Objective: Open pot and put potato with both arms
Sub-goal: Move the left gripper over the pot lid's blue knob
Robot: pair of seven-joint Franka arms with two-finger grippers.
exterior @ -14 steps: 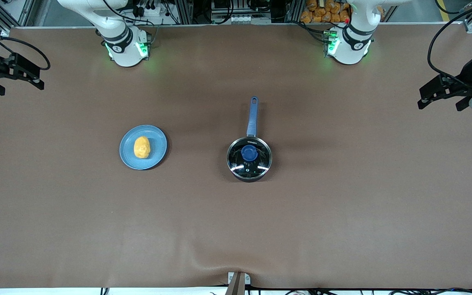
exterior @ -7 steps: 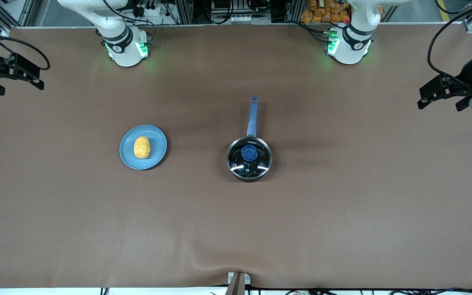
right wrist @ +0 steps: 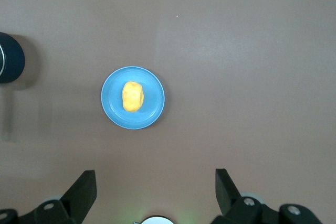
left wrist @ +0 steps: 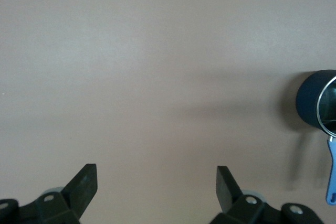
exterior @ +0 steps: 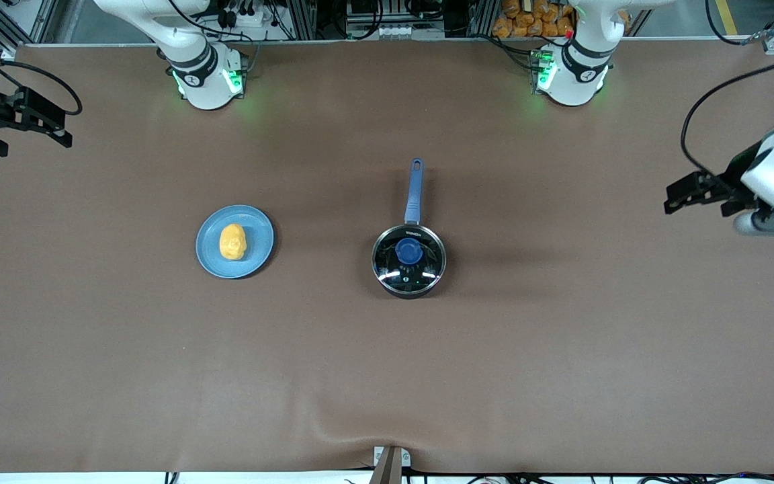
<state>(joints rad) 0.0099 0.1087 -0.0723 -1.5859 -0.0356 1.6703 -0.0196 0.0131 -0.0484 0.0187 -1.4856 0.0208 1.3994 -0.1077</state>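
**Pot closed, potato waiting on the plate**

The pot is found near the middle of the surface, its blue handle pointing toward the robots' bases. The glass lid with the blue knob is seated on it, so the pot is not yet opened. The potato is lying on the light-blue plate, well apart from the pot, toward the right arm's end of the surface.

The left gripper is held over the surface at the left arm's end, jaws apart and empty. The right gripper is held at the right arm's edge, jaws also apart, nothing between them; this arm seems to wait.

The task is judged to be at its very start. The next move probably calls for the left gripper to be brought above the knob and lowered so the lid can be lifted straight up.
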